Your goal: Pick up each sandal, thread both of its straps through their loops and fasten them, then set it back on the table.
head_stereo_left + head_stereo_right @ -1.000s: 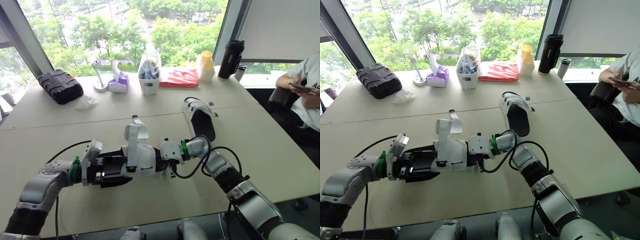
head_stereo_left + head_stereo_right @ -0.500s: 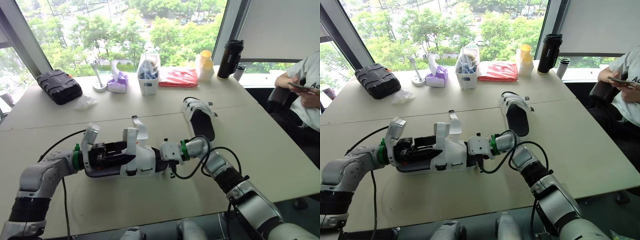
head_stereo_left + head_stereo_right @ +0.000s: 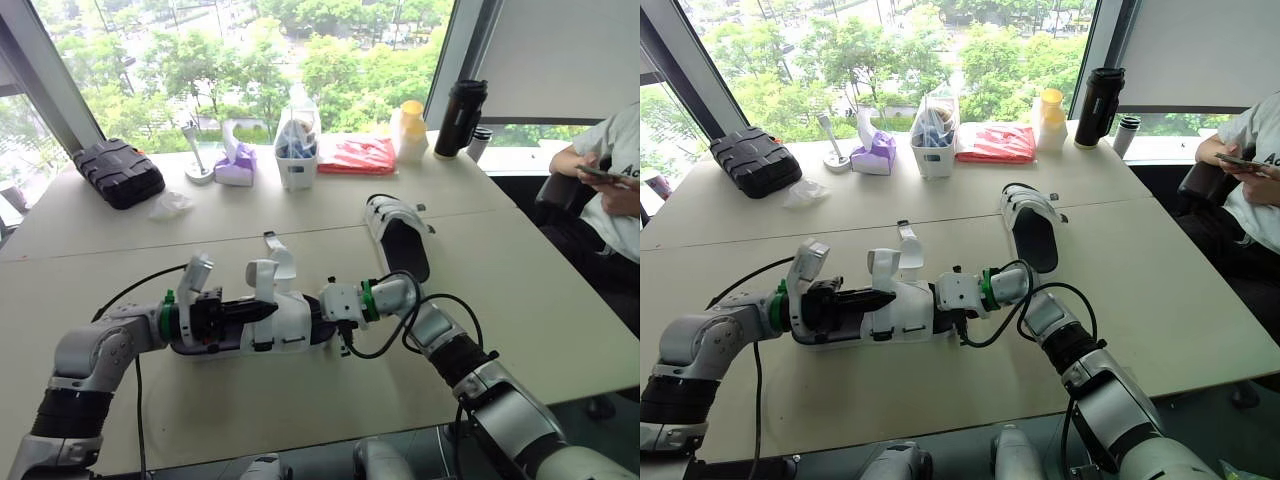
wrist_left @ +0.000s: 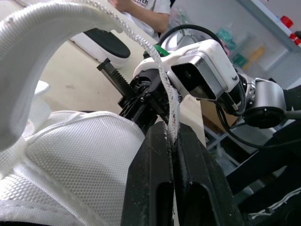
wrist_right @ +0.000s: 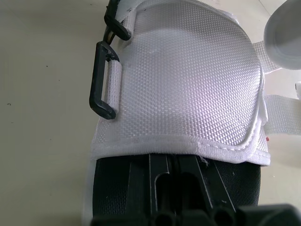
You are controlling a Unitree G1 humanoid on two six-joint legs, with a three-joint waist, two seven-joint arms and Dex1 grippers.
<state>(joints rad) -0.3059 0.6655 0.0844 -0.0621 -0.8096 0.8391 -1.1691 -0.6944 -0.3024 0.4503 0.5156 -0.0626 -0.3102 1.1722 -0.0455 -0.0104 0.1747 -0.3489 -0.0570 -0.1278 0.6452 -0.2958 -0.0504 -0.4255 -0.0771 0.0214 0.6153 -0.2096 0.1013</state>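
The near sandal [image 3: 290, 325] is sitting at the near centre of the table [image 3: 300, 410], lying lengthwise left-right btwn the two grippers. One white strap [image 3: 262, 278] is standing up from its left part, and a 2nd strap [image 3: 281, 256] is rising just behind it. In the R wrist view, the nearer black loop is hanging empty at the edge of the mesh upper; the other has a white strap running through it.

The L gripper [image 3: 255, 311] is reaching in from the left, w/ its fingers [image 4: 150, 188] pressed together and pinching the strap's edge. The R gripper [image 3: 318, 318] is meeting the sandal's right end. Whether it's clamping anything, can't tell.

The second sandal [image 3: 398, 235] is lying farther off to the right, apart from both grippers.

Along the far edge, left to right:
- A black case [image 3: 120, 172] is sitting closed, w/ a crumpled clear wrap [image 3: 172, 205] lying near it.
- A white stand [image 3: 198, 158] is standing next.
- A purple tissue box [image 3: 237, 168] is showing one tissue poking up.
- A white caddy [image 3: 297, 155] is holding bluish items. Can't tell what they are.
- A red packet [image 3: 358, 155] is lying flat.
- A yellow-capped bottle [image 3: 412, 130], a black flask [image 3: 462, 118] and a small cup [image 3: 482, 143] are standing capped, contents hidden.

A person [image 3: 615, 185] is sitting at the right edge, holding a phone [image 3: 603, 174].
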